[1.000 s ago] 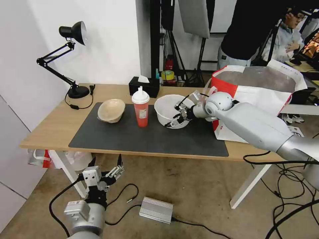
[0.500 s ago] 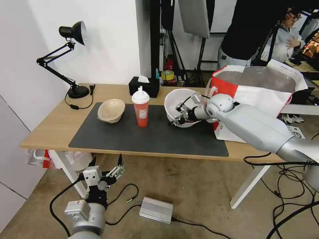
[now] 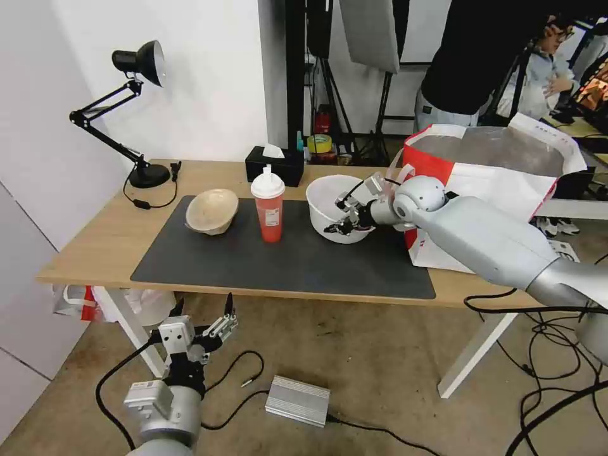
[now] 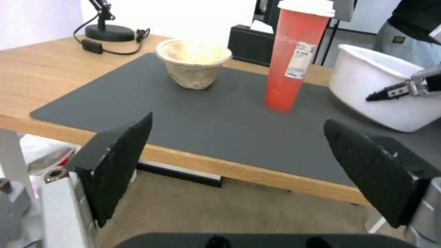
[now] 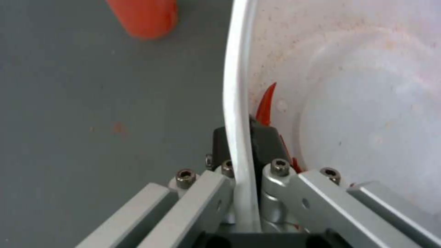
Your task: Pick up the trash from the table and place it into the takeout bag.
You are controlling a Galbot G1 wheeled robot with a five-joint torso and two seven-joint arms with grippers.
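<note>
My right gripper (image 3: pixel 342 218) is shut on the near rim of the wide white plastic bowl (image 3: pixel 329 197), one finger inside and one outside. The bowl sits slightly tilted over the dark mat (image 3: pixel 278 263), its base close to it. In the right wrist view the rim (image 5: pixel 236 103) runs between the jaws, with a red scrap (image 5: pixel 265 105) inside. The red drink cup (image 3: pixel 268 208) stands left of it, and the beige paper bowl (image 3: pixel 212 211) farther left. The takeout bag (image 3: pixel 500 183) stands open at the table's right end. My left gripper (image 3: pixel 202 304) is held open in front of the table's front edge, a little above table height.
A black tissue box (image 3: pixel 275 164) sits behind the cup, and a black desk lamp (image 3: pixel 136 114) stands at the back left of the wooden table (image 3: pixel 95 247). Cables and a silver box (image 3: pixel 297 400) lie on the floor. A person stands behind the bag.
The right gripper closed on the white bowl's rim and shifted it slightly sideways. The bowl now sits a little farther right and back than a second ago. The left arm has stayed still.
</note>
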